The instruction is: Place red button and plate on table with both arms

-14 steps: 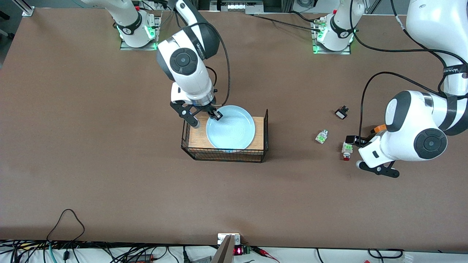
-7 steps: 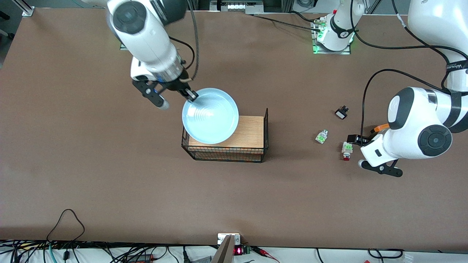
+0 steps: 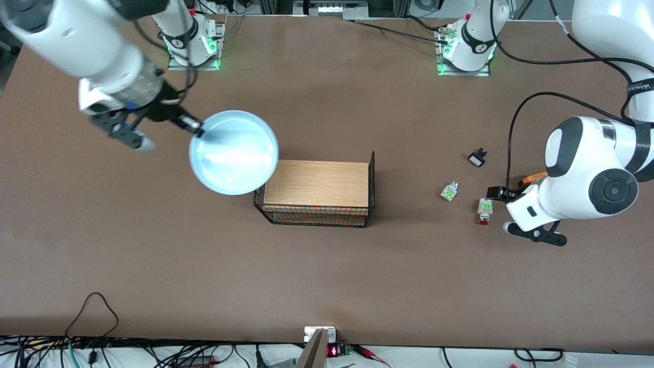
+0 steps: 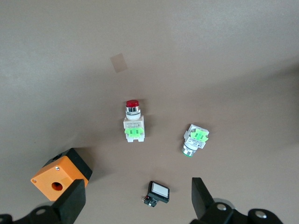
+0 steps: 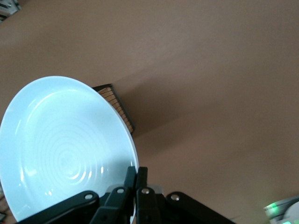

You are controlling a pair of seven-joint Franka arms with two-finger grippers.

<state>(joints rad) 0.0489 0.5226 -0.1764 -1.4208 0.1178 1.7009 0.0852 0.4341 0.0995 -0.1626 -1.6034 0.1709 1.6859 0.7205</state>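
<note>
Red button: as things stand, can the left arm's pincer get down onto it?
Probably yes. The left pincer hangs open above the red button, which lies alone on the table, apart from the green-capped button, a small black-and-white part and the orange box.

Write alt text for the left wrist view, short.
The left gripper, fingers open, hangs over the brown table above the red button, which lies on its side. Near it lie a white-green part, a small black-and-white part and an orange box.
</note>
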